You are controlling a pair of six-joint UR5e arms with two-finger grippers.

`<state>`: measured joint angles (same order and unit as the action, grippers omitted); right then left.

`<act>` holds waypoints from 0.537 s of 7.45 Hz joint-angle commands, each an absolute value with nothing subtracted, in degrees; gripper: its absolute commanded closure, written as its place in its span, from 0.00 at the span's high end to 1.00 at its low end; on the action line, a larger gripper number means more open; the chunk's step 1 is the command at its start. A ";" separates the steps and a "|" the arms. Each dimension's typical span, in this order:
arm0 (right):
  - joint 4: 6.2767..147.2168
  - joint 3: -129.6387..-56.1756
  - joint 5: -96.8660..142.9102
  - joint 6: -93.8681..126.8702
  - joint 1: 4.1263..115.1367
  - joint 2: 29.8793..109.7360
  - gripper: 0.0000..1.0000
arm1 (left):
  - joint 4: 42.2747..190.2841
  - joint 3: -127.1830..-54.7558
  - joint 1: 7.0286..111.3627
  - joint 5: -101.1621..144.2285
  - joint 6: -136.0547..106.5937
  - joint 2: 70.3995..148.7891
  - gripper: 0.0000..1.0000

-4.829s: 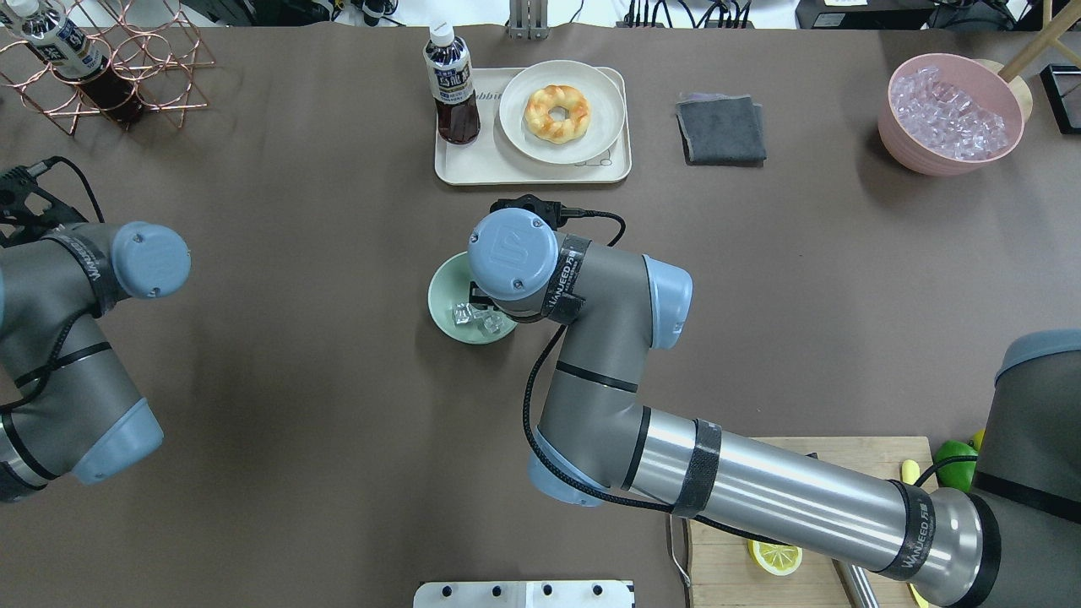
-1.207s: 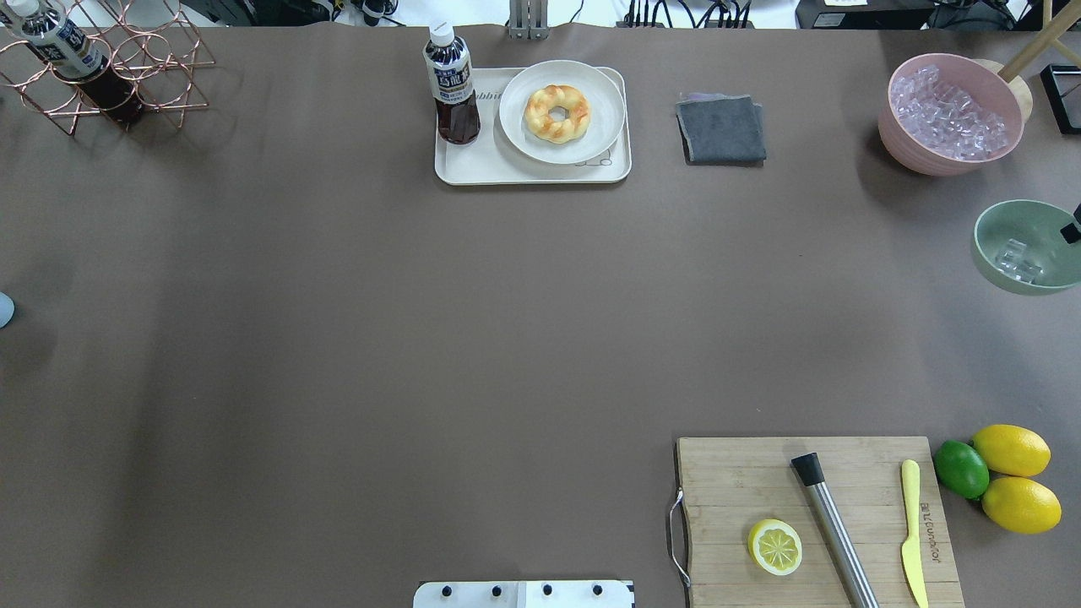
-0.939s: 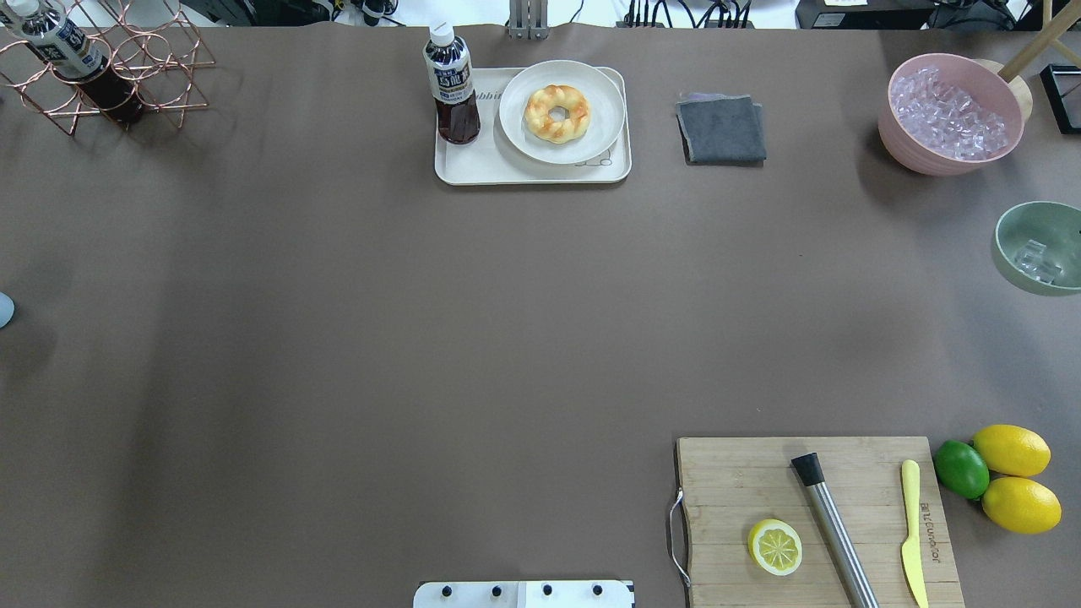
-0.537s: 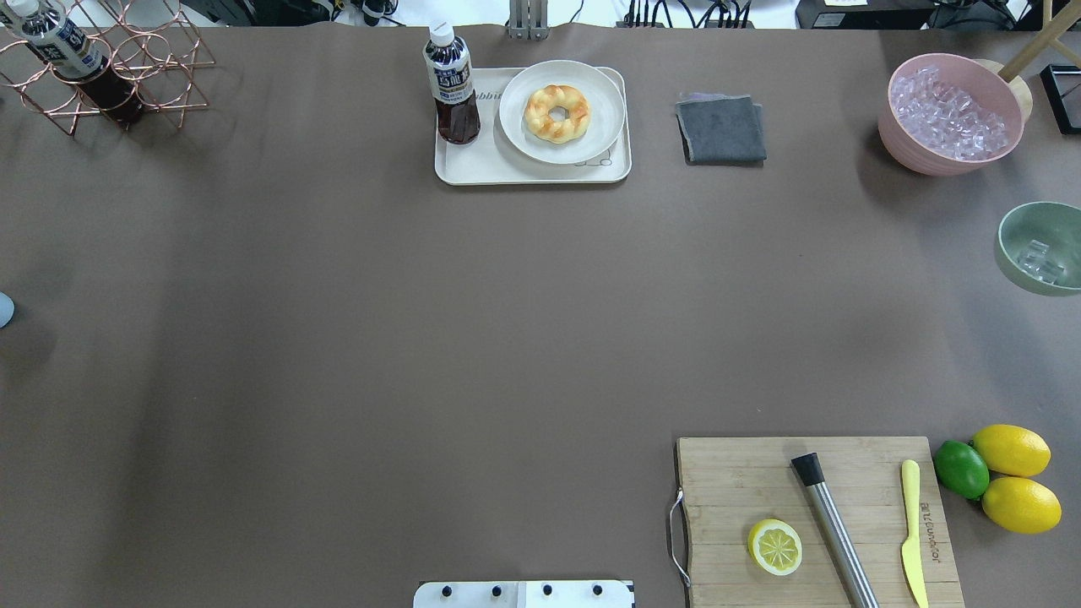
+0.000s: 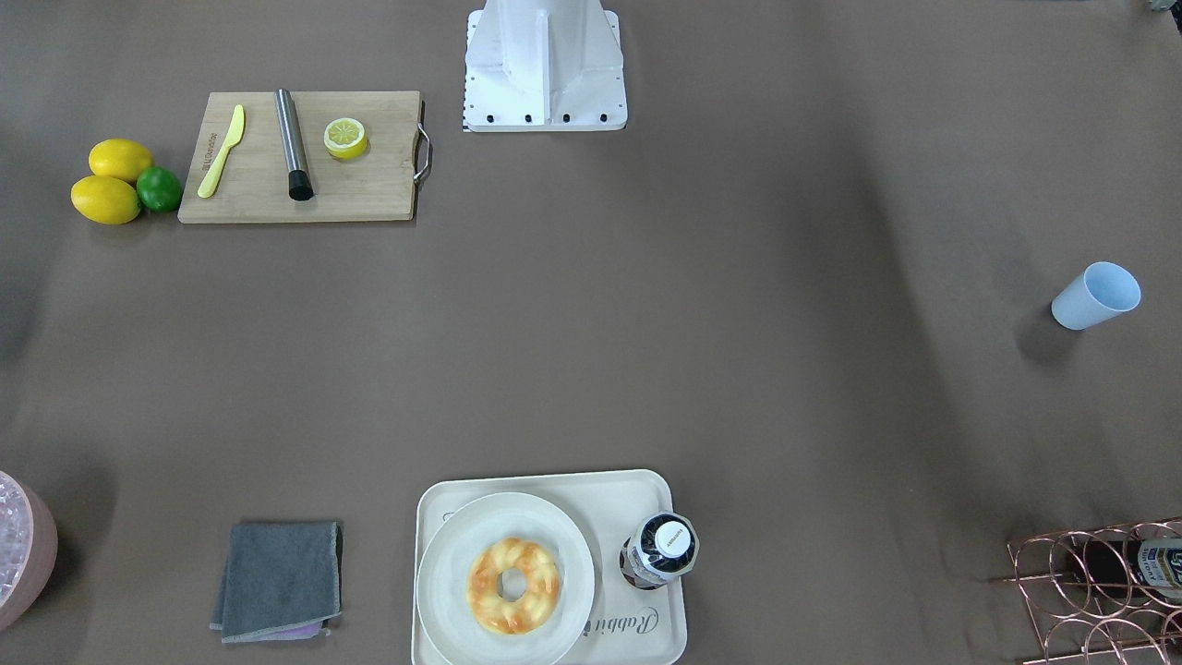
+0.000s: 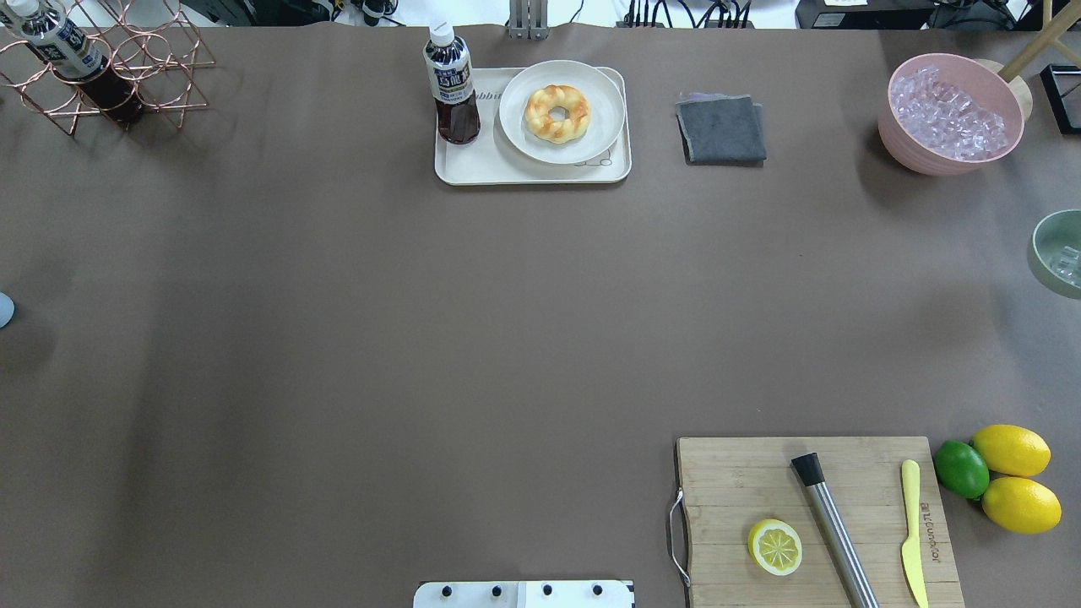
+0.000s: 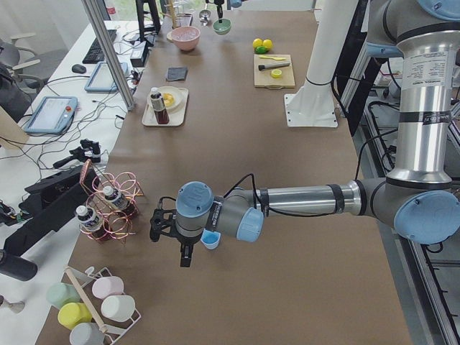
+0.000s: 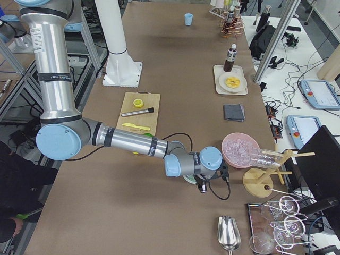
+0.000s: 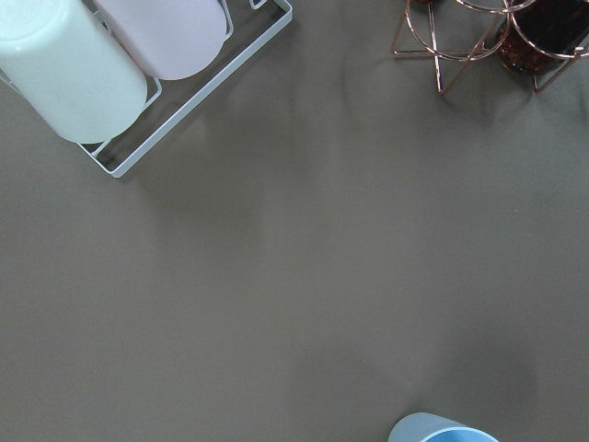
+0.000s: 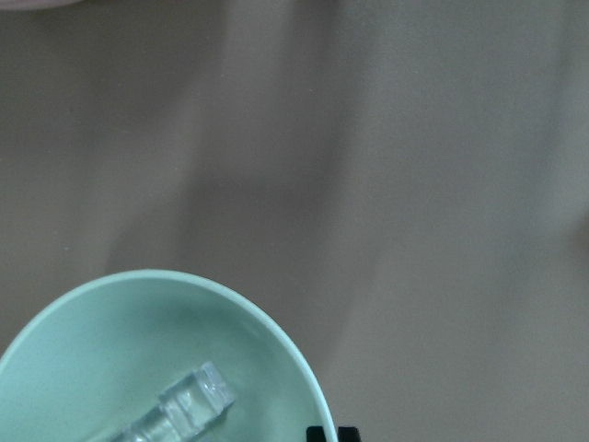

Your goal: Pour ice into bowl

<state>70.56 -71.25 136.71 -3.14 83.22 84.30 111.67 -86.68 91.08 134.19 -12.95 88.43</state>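
Nearest the robot, the white base plate [image 6: 524,594] sits at the near edge of the surface [image 6: 380,355]. To its right lies a wooden cutting board [image 6: 726,490] carrying 1 lemon half [image 6: 774,546], 1 steel muddler [image 6: 832,528] and 1 yellow knife [image 6: 910,532]; the board's engraved lettering is too small to read. 2 lemons [image 6: 1011,450] and 1 lime [image 6: 961,469] cluster just beside the board's right edge.

Farther out, at the right end, the right gripper [image 8: 202,186] has its jaws clamped on the rim of the bowl [image 10: 138,322], though only a black sliver of them shows in the wrist view. The ice [image 10: 189,405], a few clear cubes, lies inside the bowl. The overhead view cuts the bowl at its right edge, on the near side of the pink bowl [image 6: 904,148]. At the left end, the left gripper [image 7: 185,257] hangs just beside a light blue cup [image 5: 1096,296]; I cannot tell whether its jaws are open or closed.

Along the far edge, a cream tray [image 6: 473,165] printed with what reads as "Rabbit" holds a dark drink bottle [image 6: 452,93], its label characters unreadable, and a white plate [image 6: 515,127] with 1 ring pastry [image 6: 557,112]. A folded grey cloth [image 6: 720,128] lies to the right. The pink bowl is heaped with clear cubes [image 6: 950,114]. A copper wire rack [image 6: 160,67] at the far left holds 2 more labelled bottles [image 6: 59,51].
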 commanded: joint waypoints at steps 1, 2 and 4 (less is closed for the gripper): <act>67.77 -68.38 136.76 -2.99 83.23 84.37 0.00 | 111.62 -87.01 90.88 134.03 -13.01 87.98 0.97; 67.76 -68.38 136.67 -2.99 83.23 84.64 0.00 | 111.71 -87.10 90.88 134.12 -13.01 87.80 0.97; 67.76 -68.55 136.41 -2.46 83.23 84.64 0.00 | 111.71 -87.19 90.88 134.12 -13.18 87.72 0.97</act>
<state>67.83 -68.54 136.66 -2.89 83.23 84.57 111.68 -87.10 90.89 134.10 -13.01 87.87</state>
